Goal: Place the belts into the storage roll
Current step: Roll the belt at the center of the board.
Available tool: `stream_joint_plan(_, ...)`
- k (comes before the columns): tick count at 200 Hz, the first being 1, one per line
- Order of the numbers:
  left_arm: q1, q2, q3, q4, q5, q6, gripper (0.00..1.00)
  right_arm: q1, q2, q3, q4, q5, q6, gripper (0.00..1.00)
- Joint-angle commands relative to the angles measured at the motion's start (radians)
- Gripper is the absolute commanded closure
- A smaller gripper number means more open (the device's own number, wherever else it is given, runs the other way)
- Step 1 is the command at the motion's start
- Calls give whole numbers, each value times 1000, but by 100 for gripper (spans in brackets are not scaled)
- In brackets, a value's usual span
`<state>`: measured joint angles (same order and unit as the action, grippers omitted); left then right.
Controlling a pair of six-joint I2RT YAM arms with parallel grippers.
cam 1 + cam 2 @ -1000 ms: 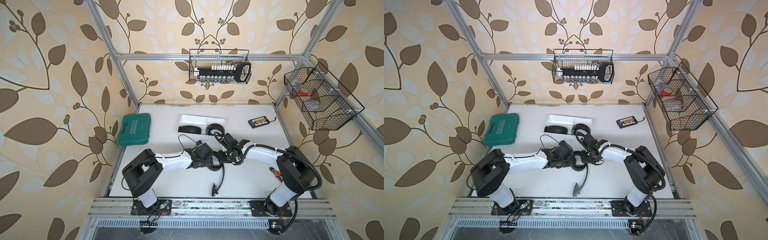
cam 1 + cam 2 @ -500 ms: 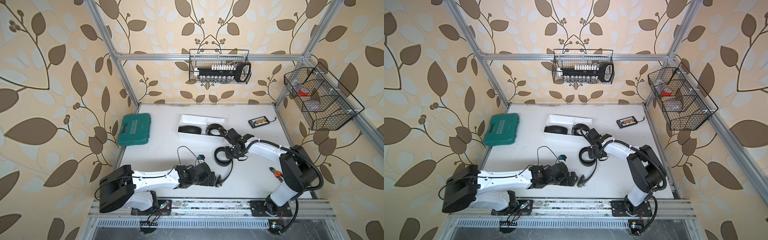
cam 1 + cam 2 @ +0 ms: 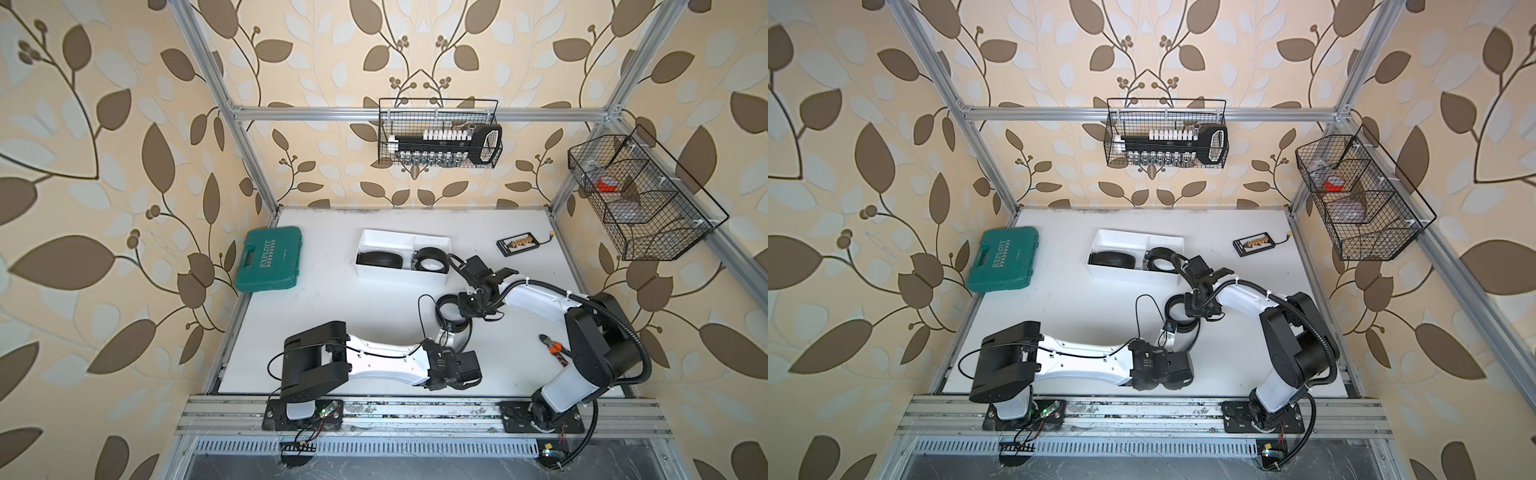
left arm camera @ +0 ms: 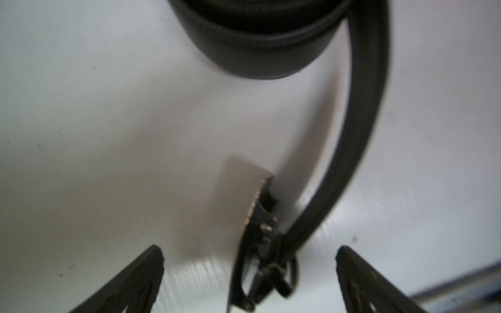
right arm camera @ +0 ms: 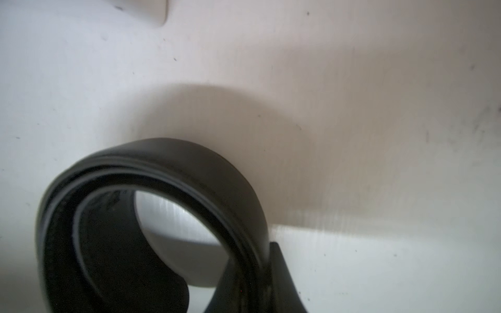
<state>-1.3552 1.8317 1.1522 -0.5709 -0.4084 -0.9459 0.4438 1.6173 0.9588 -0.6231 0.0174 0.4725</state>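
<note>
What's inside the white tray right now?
Two coiled belts along the near side of the white tray: the flatter coil, the rounder coil. Far compartments show only white plastic. Floor under the coils is covered.

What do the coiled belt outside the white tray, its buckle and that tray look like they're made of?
The belt: likely leather or imitation leather, smooth matte black, holding a stiff layered coil. Its buckle: metal, judging by its bright edge and small pins. The white tray: probably plastic, with thin, smooth moulded walls.
</note>
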Motion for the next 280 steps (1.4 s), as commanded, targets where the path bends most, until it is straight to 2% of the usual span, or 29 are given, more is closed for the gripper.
stream_joint_plan(1,79,10,0,-118,-81,4,1,-23,-60,-28,-10,-36,-23,100)
stream_joint_plan(29,216,-44,-64,-43,-63,81,1,-33,-73,-46,-19,-49,-35,100)
stream_joint_plan(49,262,-63,-54,-16,-51,139,1,-33,-61,-57,-13,-52,-34,100)
stream_joint_plan(70,266,-59,-32,-25,-32,149,1,-33,-44,-61,-10,-25,-31,100)
stream_joint_plan(100,266,-131,-148,68,39,101,1,-34,-25,-55,-9,0,-36,100)
stream_joint_plan(122,272,-137,-161,62,40,98,1,-30,-25,-61,-2,-3,-36,100)
stream_joint_plan(190,394,-59,-155,177,184,98,1,-11,-99,-143,7,-23,-41,100)
stream_joint_plan(239,351,-32,-122,191,235,108,1,-11,-82,-135,64,-53,-7,100)
stream_joint_plan(257,341,-79,-177,202,238,73,1,-11,-41,-106,69,-52,-4,100)
stream_joint_plan(280,343,-238,-290,196,203,44,1,-19,-15,-94,72,-33,-12,100)
